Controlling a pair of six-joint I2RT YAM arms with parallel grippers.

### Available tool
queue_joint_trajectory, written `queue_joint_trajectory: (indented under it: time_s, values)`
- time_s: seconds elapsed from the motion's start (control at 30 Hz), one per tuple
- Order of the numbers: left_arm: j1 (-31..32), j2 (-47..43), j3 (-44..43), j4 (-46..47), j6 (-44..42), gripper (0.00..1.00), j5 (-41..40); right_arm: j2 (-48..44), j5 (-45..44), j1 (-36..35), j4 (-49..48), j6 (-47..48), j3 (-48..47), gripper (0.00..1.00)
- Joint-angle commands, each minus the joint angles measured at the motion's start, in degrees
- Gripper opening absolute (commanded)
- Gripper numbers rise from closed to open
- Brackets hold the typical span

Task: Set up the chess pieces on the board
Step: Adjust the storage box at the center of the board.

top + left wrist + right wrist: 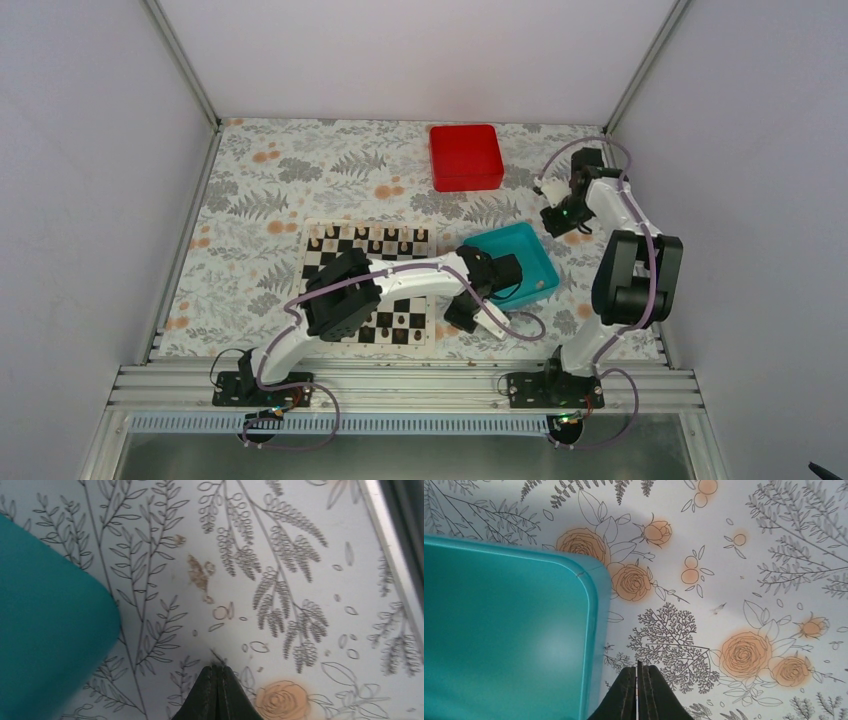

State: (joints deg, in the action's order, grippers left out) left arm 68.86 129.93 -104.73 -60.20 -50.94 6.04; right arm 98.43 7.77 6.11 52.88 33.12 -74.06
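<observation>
Chess pieces [383,334] untouched; left pincer [216,668], right pincer [639,666] closed.

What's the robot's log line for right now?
left gripper: shut | right gripper: shut | both beside teal tray | pieces on board

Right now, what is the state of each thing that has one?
left fingers, shut, empty.
right fingers, shut, empty.
board, flat, partly hidden under left arm.
chess pieces, in rows on the board's far and near edges.
teal tray, upright, open.
red box, open.

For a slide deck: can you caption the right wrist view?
Shut right gripper over floral tablecloth, beside the teal tray corner.
</observation>
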Motion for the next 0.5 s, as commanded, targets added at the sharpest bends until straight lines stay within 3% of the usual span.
queue_joint_trajectory:
  time_s: [0.0, 0.47]
  values:
    - [0.4, 1.5, -1.8, 2.7, 0.3, 0.02, -3.0, 2.5, -0.6, 0.6, -0.8, 0.3, -1.1, 0.04]
    - [1.3, 6.8, -13.1, 1.8, 0.1, 0.02, -3.8, 14.0, 4.5, -2.6, 1.2, 1.7, -8.4, 0.04]
